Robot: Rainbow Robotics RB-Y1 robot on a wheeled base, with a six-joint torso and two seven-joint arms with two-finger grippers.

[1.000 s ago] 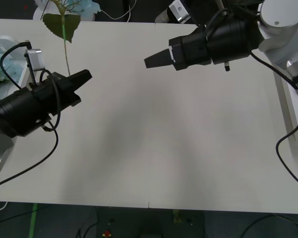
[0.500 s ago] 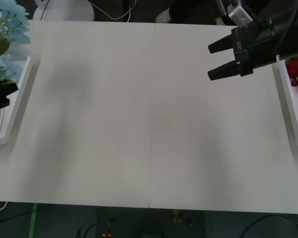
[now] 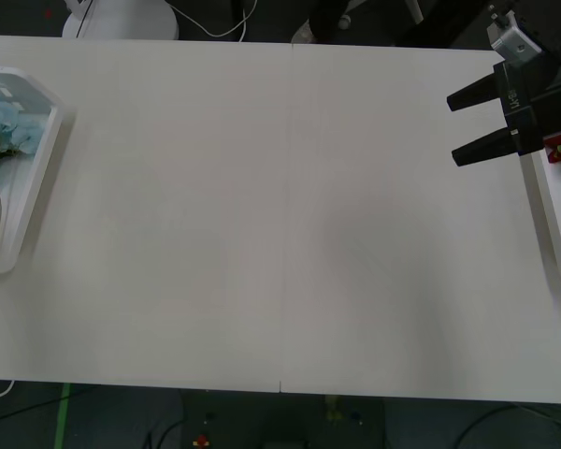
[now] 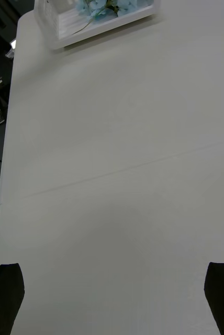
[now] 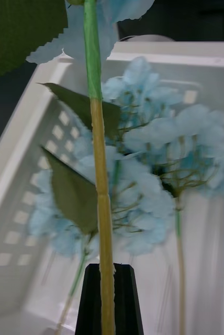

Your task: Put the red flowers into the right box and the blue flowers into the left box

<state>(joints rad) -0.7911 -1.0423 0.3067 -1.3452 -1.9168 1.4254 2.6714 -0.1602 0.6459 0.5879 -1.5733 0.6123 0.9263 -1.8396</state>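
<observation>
- Left gripper (image 5: 108, 301): black fingers clamped on a blue-flower stem (image 5: 102, 209), which runs straight up the left wrist frame from between them; green wrap on its upper part, bare tan below.
- Behind that stem, the left box (image 5: 18, 172) holds more of the blue flowers (image 5: 148, 172), pale clusters with green leaves and thin stems.
- Front view: left box (image 3: 39, 178) at the left edge, upper half of frame, angled corner at top; blue flowers (image 3: 2, 126) lie inside, one stem trailing toward the lower end.
- Right gripper (image 3: 475, 120): upper right of the front frame, two black fingers spread apart, pointing left, empty, over bare table (image 3: 280, 234).
- Right box (image 3: 550, 220) at the right edge, just beside that gripper; red flowers (image 3: 559, 152) partly hidden behind it.
- Small writing on the right gripper.
</observation>
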